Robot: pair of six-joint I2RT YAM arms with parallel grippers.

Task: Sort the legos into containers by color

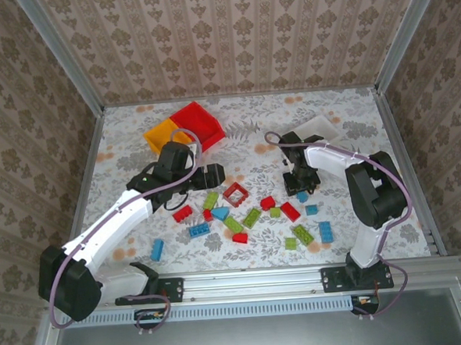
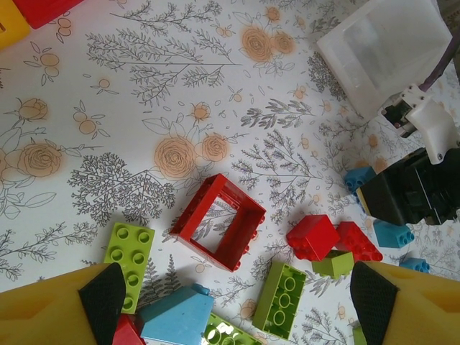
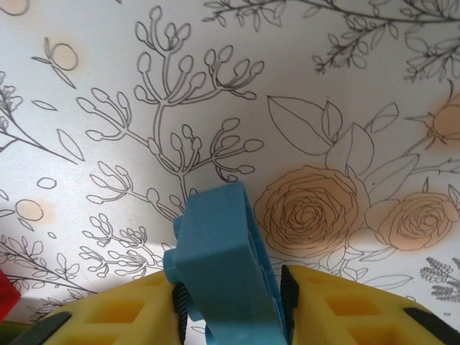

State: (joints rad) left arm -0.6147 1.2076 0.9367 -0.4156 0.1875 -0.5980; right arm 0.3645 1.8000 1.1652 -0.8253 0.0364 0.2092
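Blue brick (image 3: 226, 266) front and centre, up on its edge, black pads pressed to both its sides. The right gripper (image 3: 230, 305) has it pinched, jaws drawn narrow around it. Whether it is off the floral table (image 3: 215, 86) yet, I can't tell. From above, that gripper sits at the right side of the scatter, with the white bin (image 1: 322, 126) just beyond it.

So this is the pick of a blue piece, by my reading. What it calls for next is a straight lift clear of the neighbours, a carry to a bin, likely the white one as the nearest, and a release over its middle.

On the other side, the left gripper (image 2: 237, 305) hangs wide open, holding nothing, above the red frame piece (image 2: 219, 221) and green bricks (image 2: 129, 251). The red bin (image 1: 200, 119) and orange-yellow bin (image 1: 164, 135) sit behind it.
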